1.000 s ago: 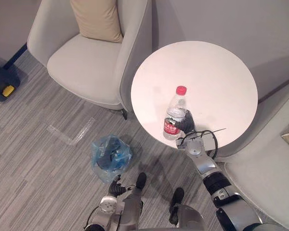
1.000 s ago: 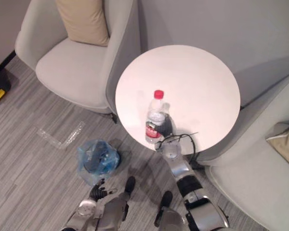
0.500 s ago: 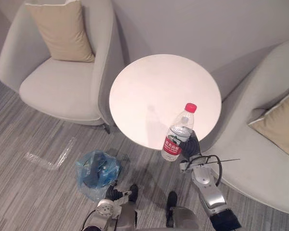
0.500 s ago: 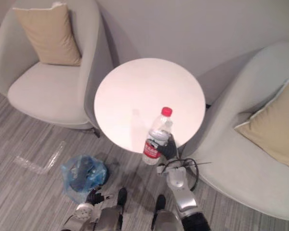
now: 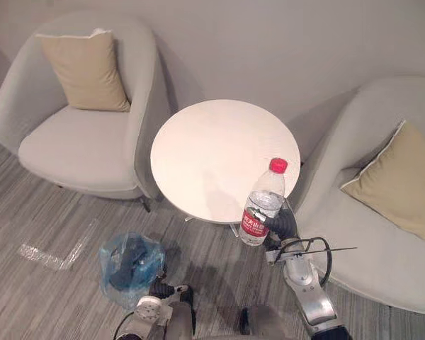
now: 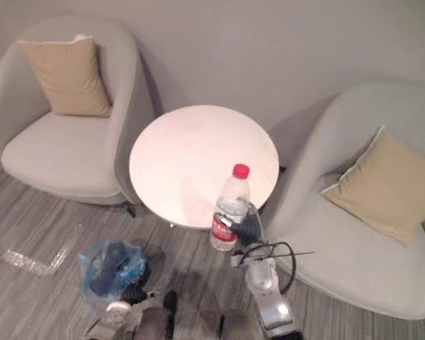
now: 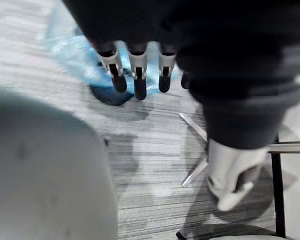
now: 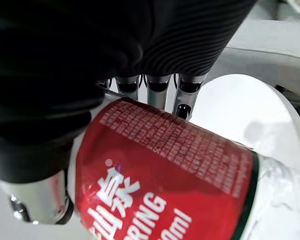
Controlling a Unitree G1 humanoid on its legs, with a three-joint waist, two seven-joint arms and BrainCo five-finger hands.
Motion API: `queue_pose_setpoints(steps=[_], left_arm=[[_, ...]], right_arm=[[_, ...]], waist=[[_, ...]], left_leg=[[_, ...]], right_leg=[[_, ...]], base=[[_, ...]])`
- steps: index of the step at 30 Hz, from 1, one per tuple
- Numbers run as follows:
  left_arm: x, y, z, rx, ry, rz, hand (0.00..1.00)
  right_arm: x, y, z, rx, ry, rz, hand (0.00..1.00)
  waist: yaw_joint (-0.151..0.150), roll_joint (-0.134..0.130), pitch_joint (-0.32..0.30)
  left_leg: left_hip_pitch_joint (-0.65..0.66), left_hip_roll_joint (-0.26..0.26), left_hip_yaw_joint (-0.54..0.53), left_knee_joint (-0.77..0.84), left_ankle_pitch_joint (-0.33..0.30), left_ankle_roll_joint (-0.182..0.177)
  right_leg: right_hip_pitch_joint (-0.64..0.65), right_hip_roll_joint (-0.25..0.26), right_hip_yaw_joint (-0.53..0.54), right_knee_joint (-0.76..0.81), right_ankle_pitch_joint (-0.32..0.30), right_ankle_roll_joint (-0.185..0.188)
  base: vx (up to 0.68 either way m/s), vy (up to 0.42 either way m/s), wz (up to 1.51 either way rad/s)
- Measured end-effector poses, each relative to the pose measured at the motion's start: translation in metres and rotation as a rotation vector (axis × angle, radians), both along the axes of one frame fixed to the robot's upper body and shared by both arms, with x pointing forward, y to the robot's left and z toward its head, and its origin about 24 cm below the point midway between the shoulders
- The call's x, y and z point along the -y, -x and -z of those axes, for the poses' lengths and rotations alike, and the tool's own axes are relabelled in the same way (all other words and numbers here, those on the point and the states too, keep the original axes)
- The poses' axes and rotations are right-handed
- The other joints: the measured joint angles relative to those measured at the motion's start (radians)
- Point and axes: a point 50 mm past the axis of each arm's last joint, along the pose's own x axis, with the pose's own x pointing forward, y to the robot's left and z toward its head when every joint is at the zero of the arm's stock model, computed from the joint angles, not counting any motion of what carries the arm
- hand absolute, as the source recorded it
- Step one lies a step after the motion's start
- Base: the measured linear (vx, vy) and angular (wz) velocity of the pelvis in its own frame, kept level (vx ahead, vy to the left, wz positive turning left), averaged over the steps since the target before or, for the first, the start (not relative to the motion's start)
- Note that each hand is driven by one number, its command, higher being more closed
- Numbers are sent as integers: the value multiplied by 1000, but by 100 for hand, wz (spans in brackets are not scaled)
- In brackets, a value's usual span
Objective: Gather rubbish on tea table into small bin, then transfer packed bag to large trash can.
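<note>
A clear plastic water bottle [image 5: 263,205] with a red cap and a red label is held upright in the air at the near right rim of the round white tea table [image 5: 212,152]. My right hand [image 5: 284,226] is shut on its lower half; in the right wrist view the fingers [image 8: 160,85] curl behind the red label [image 8: 165,185]. The small bin [image 5: 130,261], lined with a blue plastic bag, stands on the floor to the table's near left. My left hand [image 5: 163,290] hangs low beside it, fingers [image 7: 135,72] relaxed and holding nothing, with the blue bag [image 7: 72,42] just past them.
A grey armchair [image 5: 78,142] with a tan cushion stands left of the table, and another grey armchair [image 5: 382,234] with a tan cushion close on the right. A strip of clear plastic [image 5: 53,255] lies on the grey carpet at the left.
The bottle stood on the table a second ago; my right hand has lifted it off and drawn it back past the near rim. The camera has pulled back, so the whole scene shifted.
</note>
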Motion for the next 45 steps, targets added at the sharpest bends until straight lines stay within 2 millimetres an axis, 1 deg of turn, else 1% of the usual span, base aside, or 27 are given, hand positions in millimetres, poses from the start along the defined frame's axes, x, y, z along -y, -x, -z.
queue_pose_setpoints(steps=[3,5,6,7,9,10,12,15,17,19,22,24,26,28,30,32,34,35,36,37,38,39,40,41,42,43,45], left_arm=[[8,2,2,-8,14,18,0],[13,2,1,-4,25,25,0],[15,2,2,-6,25,39,0],[16,3,2,-8,28,46,0],[19,2,1,-6,37,62,0],[19,3,1,-3,38,62,0],[20,6,2,-10,35,69,0],[25,13,4,-31,20,124,0],[31,16,6,-43,18,153,0],[27,15,5,-41,3,169,0],[21,19,7,-55,-19,171,0],[16,21,8,-64,-36,172,0],[14,21,8,-66,-43,168,0],[12,21,8,-63,-49,155,0],[9,20,8,-61,-49,127,0],[5,20,7,-55,-60,124,0],[4,19,7,-54,-63,123,0],[4,20,7,-54,-62,119,0],[4,18,6,-44,-57,112,0],[3,17,5,-38,-55,103,0],[-1,16,4,-38,-62,88,0],[-5,19,6,-54,-66,65,0],[-6,20,7,-62,-69,64,0],[-6,20,7,-62,-69,66,0],[-2,19,8,-67,-61,66,0],[6,20,8,-64,-38,69,0],[10,20,9,-63,-25,69,0]], right_arm=[[4,3,10,-37,14,16,100],[9,3,12,-50,35,23,100],[11,3,14,-60,37,34,100],[12,3,16,-68,35,45,100],[21,2,20,-90,29,91,100],[24,3,20,-91,30,104,100],[29,4,21,-95,32,129,100],[33,4,20,-95,33,151,100],[39,4,20,-97,28,183,100],[33,6,25,-120,-11,193,100],[26,7,26,-127,-20,173,100],[25,7,26,-127,-21,173,100],[25,7,31,-147,-20,175,100],[22,6,39,-185,-19,167,100],[18,6,48,-223,-9,150,100],[13,8,53,-245,-4,127,100],[9,9,54,-249,9,108,100],[9,9,53,-248,9,107,100],[11,9,53,-247,16,105,100],[11,9,54,-252,22,96,100],[8,9,54,-251,23,77,100],[6,8,54,-252,28,64,100],[8,8,56,-262,37,63,100],[10,10,59,-272,45,65,100],[15,11,59,-276,58,74,100],[22,11,59,-279,78,83,100],[26,9,57,-273,89,85,100]], waist=[[-4,36,6],[-3,63,20],[-4,72,25],[-9,71,26],[-32,61,30],[-35,62,25],[-41,69,21],[-55,88,8],[-62,105,-3],[-51,80,-10],[-48,73,-30],[-47,71,-38],[-44,68,-39],[-38,64,-37],[-38,48,-30],[-38,26,-21],[-43,18,-22],[-46,15,-21],[-48,14,-17],[-53,19,-15],[-54,18,-12],[-55,22,-7],[-60,22,-5],[-62,12,-9],[-70,22,-6],[-65,52,-9],[-65,76,-7]], left_leg=[[4,19,-49,-33,45,-26],[4,38,-69,-88,116,-41],[12,43,-62,-149,169,-45],[9,40,-16,-156,163,-30],[-14,16,122,-3,89,53],[-12,22,168,48,49,58],[25,66,267,149,-47,53],[129,113,335,111,-113,-7],[188,101,351,-53,-120,-26],[203,56,326,-107,-104,-17],[230,14,319,-128,-96,-3],[230,-2,306,-157,-83,15],[230,-11,292,-178,-70,20],[229,-14,292,-176,-73,23],[229,-18,283,-154,-97,24],[232,-30,258,-115,-129,26],[235,-41,215,-101,-144,26],[242,-48,187,-106,-143,27],[255,-46,159,-107,-140,32],[257,-33,135,-107,-143,36],[259,-15,120,-107,-146,39],[259,-2,95,-108,-146,37],[262,-1,69,-109,-146,35],[266,-17,54,-107,-151,23],[275,-13,27,-101,-163,7],[269,-1,24,-100,-162,3],[264,14,24,-103,-160,-1]], right_leg=[[21,33,-45,-25,26,-24],[13,57,-82,-10,40,-47],[7,45,-120,-22,54,-71],[-5,33,-160,-28,57,-81],[-11,-21,-225,-60,86,-96],[-18,-36,-244,-79,107,-95],[-16,-58,-287,-138,158,-87],[-18,-85,-358,-184,202,-57],[-11,-80,-396,-219,247,-8],[39,-90,-404,-300,299,17],[95,-114,-393,-356,328,38],[95,-121,-398,-367,335,43],[91,-127,-411,-364,328,41],[67,-138,-410,-308,290,51],[26,-176,-406,-165,210,60],[10,-215,-406,-51,160,64],[-13,-232,-333,48,147,54],[-30,-233,-279,106,149,27],[-80,-231,-229,199,138,-21],[-117,-195,-185,237,86,-10],[-133,-141,-164,216,56,-3],[-155,-74,-148,171,52,-13],[-162,-30,-148,94,71,-20],[-150,-20,-144,5,133,-24],[-130,-18,-157,-6,172,-49],[-124,-12,-170,-10,175,-52],[-115,0,-187,-28,173,-54]], base=[[-219,-142,41],[-195,-156,62],[-241,-50,66],[-312,-40,95],[-312,-34,101],[-237,-5,85],[-189,51,70],[-159,179,84],[-78,232,87],[-58,234,63],[-46,155,25],[-60,96,16],[-15,28,20],[-4,23,7],[27,14,15],[54,7,31],[116,38,53],[193,67,69],[221,5,72],[223,-89,64],[176,-131,71],[165,-146,79],[174,-139,84],[194,-151,88],[220,-115,66],[231,-85,46],[220,-66,19]])
